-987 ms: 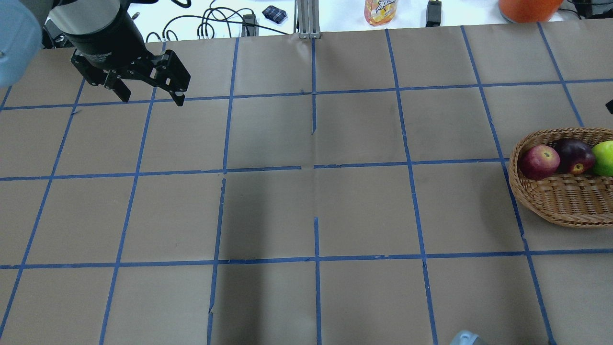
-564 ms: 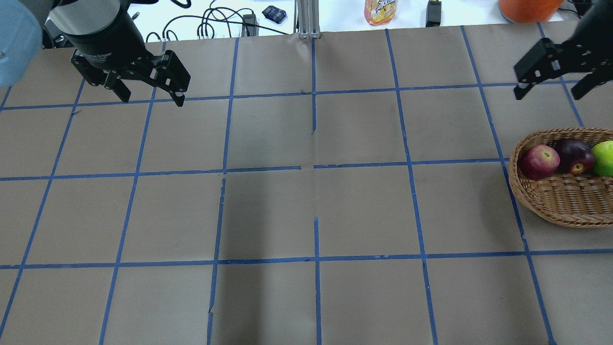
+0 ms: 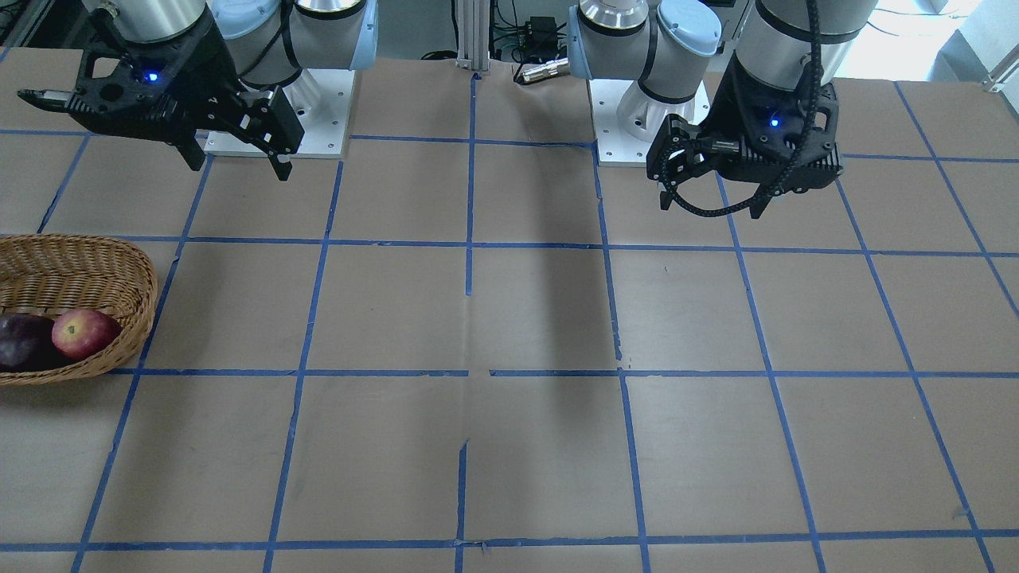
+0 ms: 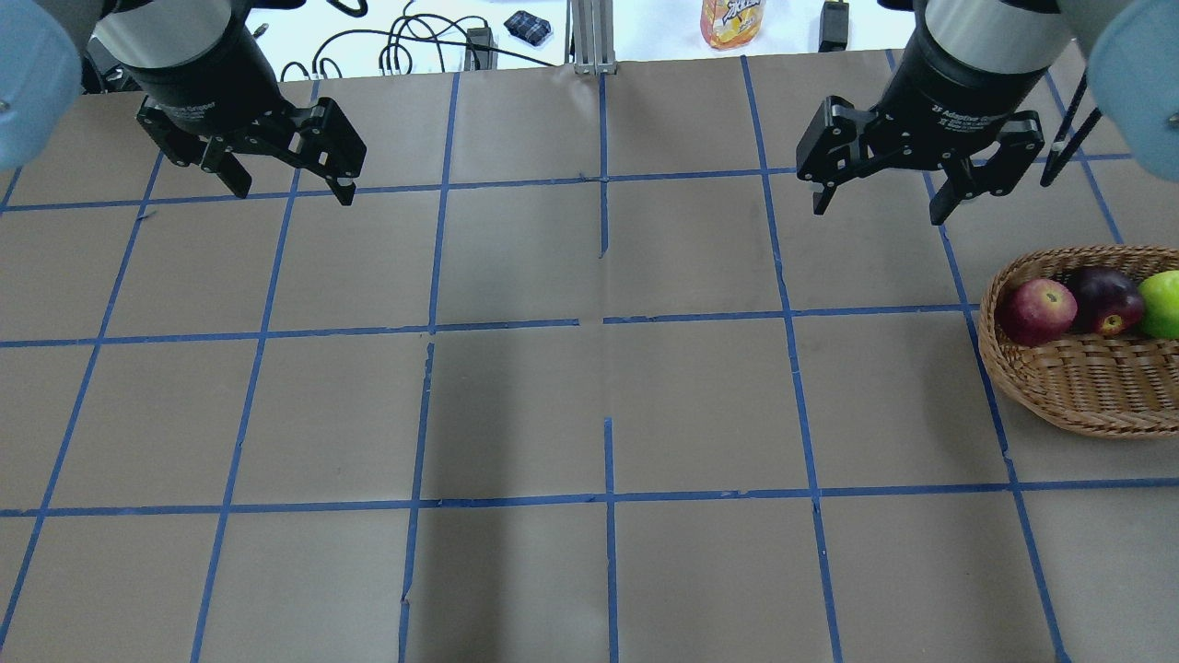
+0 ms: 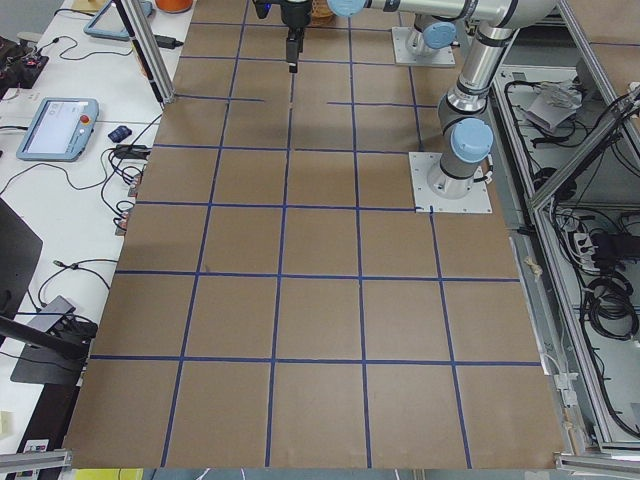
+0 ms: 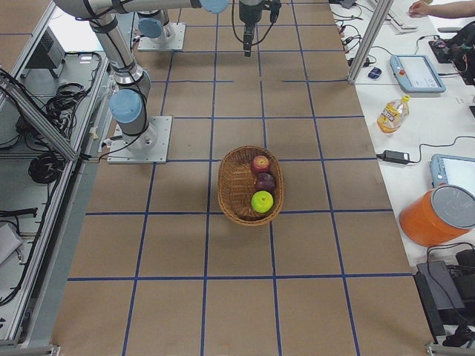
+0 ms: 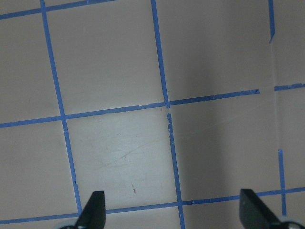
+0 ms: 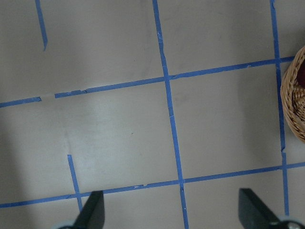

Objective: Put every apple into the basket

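all 3 apples, red (image 4: pixel 1038 311), purple (image 4: pixel 1103 297) & green (image 4: pixel 1161 304), sat side by side in the basket (image 4: pixel 1087 396) at the right end of the counter (image 4: pixel 589 387). right gripper (image 4: pixel 879 212) hung released & empty near the basket; left gripper (image 4: pixel 293 195) likewise, well apart. job looked done, so best approach: hold both arms high, no swing across the rim.

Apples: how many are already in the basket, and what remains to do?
Done: the red apple, dark purple apple and green apple all lie in the basket. In hand: nothing; the left gripper and right gripper hang open and empty. Left: apparently nothing.
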